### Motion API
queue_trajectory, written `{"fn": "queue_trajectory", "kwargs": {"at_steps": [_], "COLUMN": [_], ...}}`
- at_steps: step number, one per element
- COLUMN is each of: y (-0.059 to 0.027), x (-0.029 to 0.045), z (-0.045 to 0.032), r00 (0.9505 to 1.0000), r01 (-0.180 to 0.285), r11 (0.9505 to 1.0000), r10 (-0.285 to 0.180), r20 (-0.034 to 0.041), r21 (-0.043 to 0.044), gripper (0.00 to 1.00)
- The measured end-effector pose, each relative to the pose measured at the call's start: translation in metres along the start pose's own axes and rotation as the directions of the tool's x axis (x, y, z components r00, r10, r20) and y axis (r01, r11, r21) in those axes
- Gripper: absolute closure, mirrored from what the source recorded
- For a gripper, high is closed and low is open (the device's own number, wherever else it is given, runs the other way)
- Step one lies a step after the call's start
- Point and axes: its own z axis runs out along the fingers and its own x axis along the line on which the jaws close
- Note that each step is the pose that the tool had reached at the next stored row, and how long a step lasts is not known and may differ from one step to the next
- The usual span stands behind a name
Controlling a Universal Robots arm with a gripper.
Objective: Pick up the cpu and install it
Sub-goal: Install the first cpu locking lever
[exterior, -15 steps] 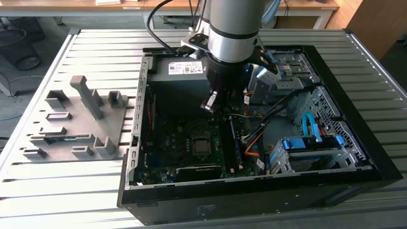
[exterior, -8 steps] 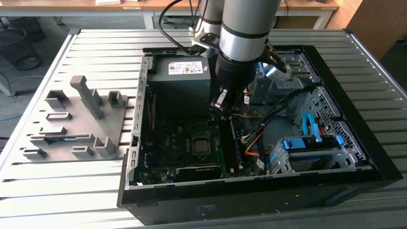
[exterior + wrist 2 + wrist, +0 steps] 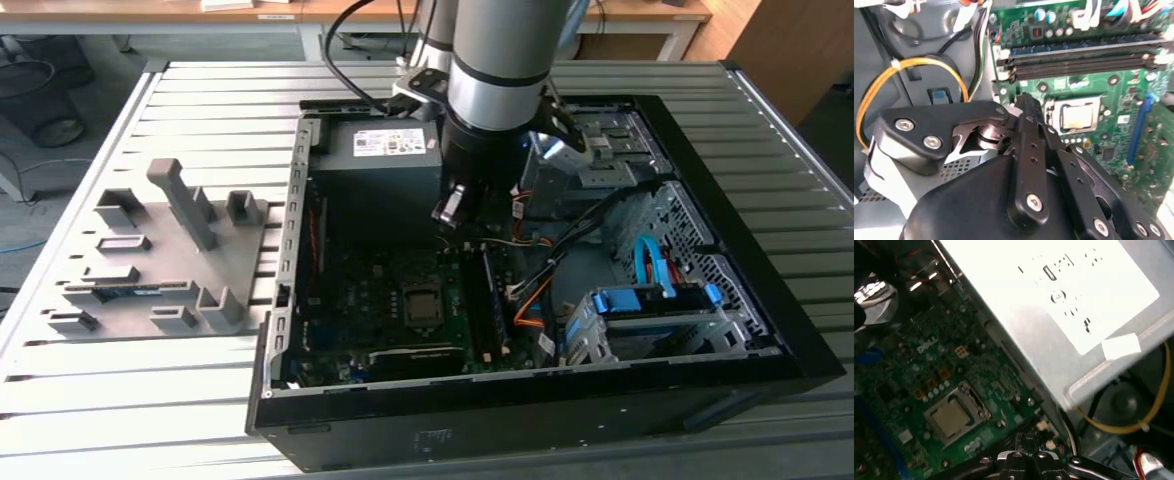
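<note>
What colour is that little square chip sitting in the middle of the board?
Silvery-grey; the cpu shows best in the second wrist view.

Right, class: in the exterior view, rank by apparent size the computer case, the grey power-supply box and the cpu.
1. The computer case, largest by far.
2. The grey power-supply box.
3. The cpu, smallest, sitting in the motherboard socket.
</note>
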Motion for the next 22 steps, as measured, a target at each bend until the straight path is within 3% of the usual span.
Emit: {"fn": "queue_trajectory", "kwargs": {"at_steps": [6, 11, 19, 22], "y": [0.0137, 0.0131, 0.0074, 0.0070], "x": [0.0043, 0.0058, 0.0232, 0.0242], "z": [0.0111, 0.0121, 0.0125, 0.0147], "r00": [1.0000, 0.9998, 0.9996, 0.9984], "r01": [0.003, 0.015, 0.024, 0.055], "r11": [1.0000, 0.9998, 0.9996, 0.9984], "r10": [-0.003, -0.015, -0.023, -0.055], "r20": [0.0034, -0.0137, -0.0133, -0.0147], "r21": [0.0018, 0.0136, 0.0151, 0.0149], "gripper": [0.90, 0.90, 0.90, 0.90]}}
